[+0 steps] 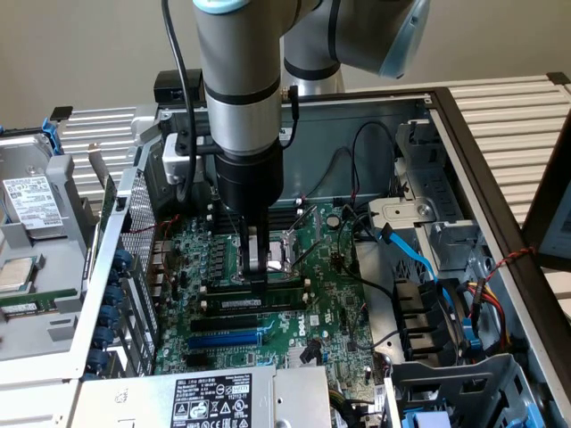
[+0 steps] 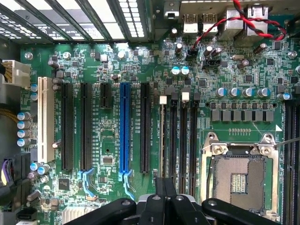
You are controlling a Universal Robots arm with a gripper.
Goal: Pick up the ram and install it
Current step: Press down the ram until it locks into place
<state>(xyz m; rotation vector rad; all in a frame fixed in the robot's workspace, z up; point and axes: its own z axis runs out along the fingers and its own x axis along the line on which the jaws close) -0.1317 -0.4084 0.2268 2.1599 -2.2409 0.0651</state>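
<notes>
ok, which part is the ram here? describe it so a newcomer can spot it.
Look at the open computer case and its green motherboard. Beside the CPU socket run black memory slots; the ram stands in one, directly under the pincer. It alone is a thin green stick among black slots.

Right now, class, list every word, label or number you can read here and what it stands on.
"DELL", seemingly: white print on the motherboard.
Power supply label: too small to read.
Hard drive label: too small.
White label on the ram: blurred.
Print beside the blue slot: blurred.
</notes>
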